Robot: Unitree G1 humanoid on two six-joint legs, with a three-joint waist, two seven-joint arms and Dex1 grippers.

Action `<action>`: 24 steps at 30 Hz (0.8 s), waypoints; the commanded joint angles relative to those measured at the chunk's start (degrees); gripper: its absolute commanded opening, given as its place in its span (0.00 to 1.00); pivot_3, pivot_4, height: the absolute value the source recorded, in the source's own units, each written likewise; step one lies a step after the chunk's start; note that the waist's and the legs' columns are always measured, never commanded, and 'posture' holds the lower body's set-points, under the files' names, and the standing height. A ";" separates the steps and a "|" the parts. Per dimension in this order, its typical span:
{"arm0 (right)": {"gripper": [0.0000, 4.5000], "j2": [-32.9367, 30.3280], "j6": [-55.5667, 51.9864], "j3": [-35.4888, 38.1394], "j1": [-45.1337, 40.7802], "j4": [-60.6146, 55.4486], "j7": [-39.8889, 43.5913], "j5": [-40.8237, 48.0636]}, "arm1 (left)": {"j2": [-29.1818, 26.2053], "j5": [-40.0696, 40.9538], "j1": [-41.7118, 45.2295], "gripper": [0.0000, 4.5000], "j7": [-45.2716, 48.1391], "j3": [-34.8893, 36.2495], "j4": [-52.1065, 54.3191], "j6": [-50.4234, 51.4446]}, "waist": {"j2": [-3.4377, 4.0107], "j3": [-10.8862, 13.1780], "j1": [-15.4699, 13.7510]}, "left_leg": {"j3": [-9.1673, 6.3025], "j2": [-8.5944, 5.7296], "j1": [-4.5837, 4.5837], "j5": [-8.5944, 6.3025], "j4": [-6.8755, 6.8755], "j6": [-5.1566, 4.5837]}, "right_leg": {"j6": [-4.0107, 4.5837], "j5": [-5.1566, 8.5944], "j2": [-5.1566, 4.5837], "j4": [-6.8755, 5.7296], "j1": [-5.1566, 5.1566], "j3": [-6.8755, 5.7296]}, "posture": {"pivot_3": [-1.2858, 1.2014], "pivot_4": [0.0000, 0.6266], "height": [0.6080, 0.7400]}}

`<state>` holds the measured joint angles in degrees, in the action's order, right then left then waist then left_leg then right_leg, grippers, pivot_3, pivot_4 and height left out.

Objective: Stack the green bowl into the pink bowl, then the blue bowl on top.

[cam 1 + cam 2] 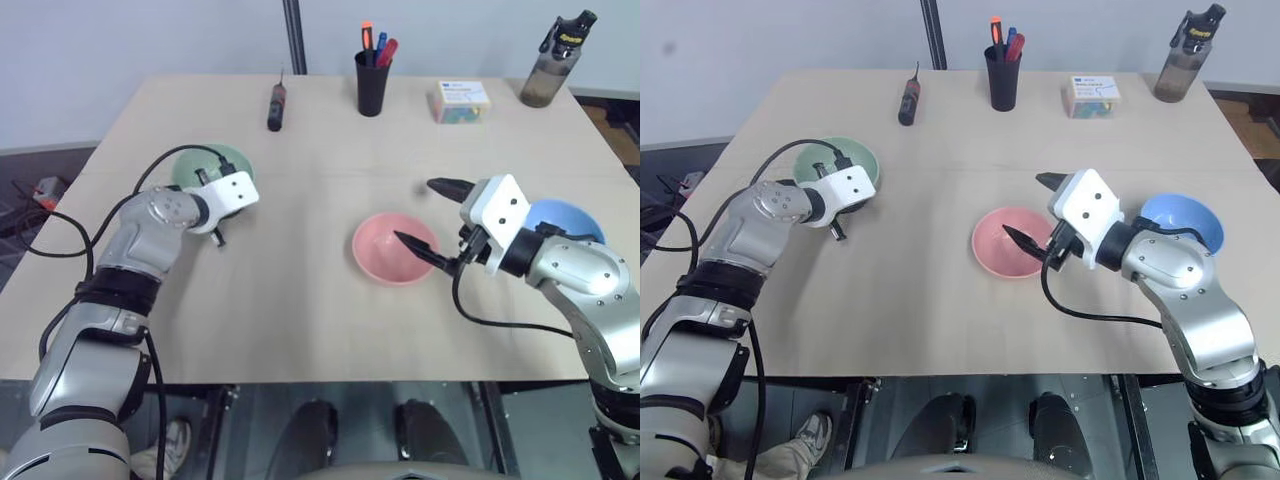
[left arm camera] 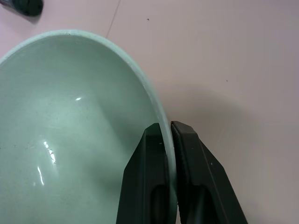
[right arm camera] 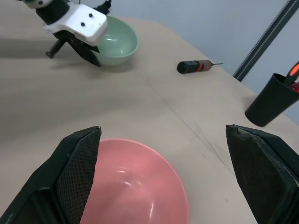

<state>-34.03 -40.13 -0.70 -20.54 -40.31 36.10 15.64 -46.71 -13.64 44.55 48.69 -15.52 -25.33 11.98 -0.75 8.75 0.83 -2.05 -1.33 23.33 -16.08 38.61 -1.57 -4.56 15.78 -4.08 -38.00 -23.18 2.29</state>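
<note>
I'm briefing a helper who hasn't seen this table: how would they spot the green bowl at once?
On the light wooden table, look to the robot's left side, nearer than the black screwdriver. There sits the small round pale mint-green plastic bowl, its rim pinched by the left gripper. The other two bowls are salmon-pink and sky-blue; neither is gripped.

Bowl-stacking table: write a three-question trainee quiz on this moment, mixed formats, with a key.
1. True or false: the left gripper is shut on the rim of the green bowl.
2. Which bowl do the open fingers of the right gripper hover over? A) the pink bowl B) the blue bowl C) the green bowl
3. Fill in: the black pen cup stands between the screwdriver and the small ____ at the table's far edge.

Key: 1 true; 2 A; 3 box.
</note>
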 commanded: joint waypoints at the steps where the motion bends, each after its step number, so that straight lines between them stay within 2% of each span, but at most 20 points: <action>1: 1.00 -1.54 -2.02 6.37 3.30 -4.32 -1.55 1.57 | 0.29 10.87 -0.09 0.00 10.40 4.01 17.21 -3.39 | -0.02 0.00 -0.25 | -0.10 0.08 0.27 0.00 0.13 0.00 | 0.00 0.00 -0.01 -0.04 -0.19 -0.08 | 0.52 0.24 1.00; 3: 1.00 -2.62 -2.74 10.12 7.44 -5.93 -2.42 1.36 | 2.83 16.38 1.04 0.00 14.56 4.16 23.53 -2.19 | -0.03 0.00 -0.46 | -0.39 0.07 0.81 -0.01 0.62 -0.01 | 0.00 -0.01 -0.08 -0.07 -0.38 -0.35 | 0.52 0.24 1.00; 5: 1.00 -2.92 -3.50 14.77 12.53 -8.05 -3.31 1.15 | 6.22 19.80 2.88 0.00 16.99 2.98 26.50 -1.52 | -0.02 -0.01 -1.08 | -0.39 0.02 0.82 -0.02 0.67 -0.03 | -0.01 -0.01 -0.12 -0.06 -0.35 -0.35 | 0.52 0.24 1.00; 9: 1.00 -0.96 -4.96 26.29 24.17 -14.64 -2.82 4.47 | 11.77 21.74 5.73 0.00 22.65 -1.43 25.15 -3.60 | 0.09 -0.06 -1.13 | -0.46 -0.04 0.72 -0.01 0.73 -0.03 | -0.01 -0.01 -0.04 -0.12 -0.21 -0.45 | 0.52 0.24 1.00; 11: 1.00 0.10 -5.84 31.39 30.67 -18.28 -1.53 7.29 | 13.78 21.21 6.19 0.00 25.79 -3.70 22.42 -8.55 | 0.16 -0.09 -0.89 | -0.39 -0.06 0.48 -0.02 0.69 -0.04 | -0.01 0.00 0.06 -0.15 -0.04 -0.41 | 0.52 0.24 1.00; 16: 1.00 0.37 2.46 42.79 46.83 -19.69 0.35 19.35 | 16.21 20.35 9.03 0.00 31.08 -5.69 14.44 -15.89 | 0.15 -0.09 0.18 | -0.25 -0.07 0.23 -0.15 0.76 -0.29 | -0.02 -0.01 0.06 -0.21 0.17 -0.26 | 0.52 0.24 1.00; 20: 1.00 -0.48 9.42 50.18 57.02 -19.69 -1.00 33.40 | 17.42 19.76 11.08 0.00 34.55 -6.62 9.54 -20.16 | 0.12 -0.07 -0.05 | -0.18 -0.04 -0.02 -0.18 0.76 -0.35 | -0.03 0.01 0.07 -0.30 0.37 -0.17 | 0.52 0.24 1.00; 24: 1.00 -3.34 15.65 51.05 61.63 -19.69 -3.11 42.28 | 18.45 18.83 11.89 0.00 36.42 -7.32 6.41 -23.51 | 0.09 -0.05 0.07 | -0.09 0.13 -0.71 -0.26 0.64 -0.48 | -0.04 0.02 0.07 -0.03 1.12 -0.11 | 0.52 0.24 1.00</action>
<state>-36.43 -28.21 48.49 40.74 -58.24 34.24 53.72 -28.45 5.58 55.01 84.32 -23.13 -18.62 -9.62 -0.66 8.71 0.91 -2.15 -1.17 22.54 -16.35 39.24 -2.07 -4.60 15.79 -4.01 -37.97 -21.94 2.16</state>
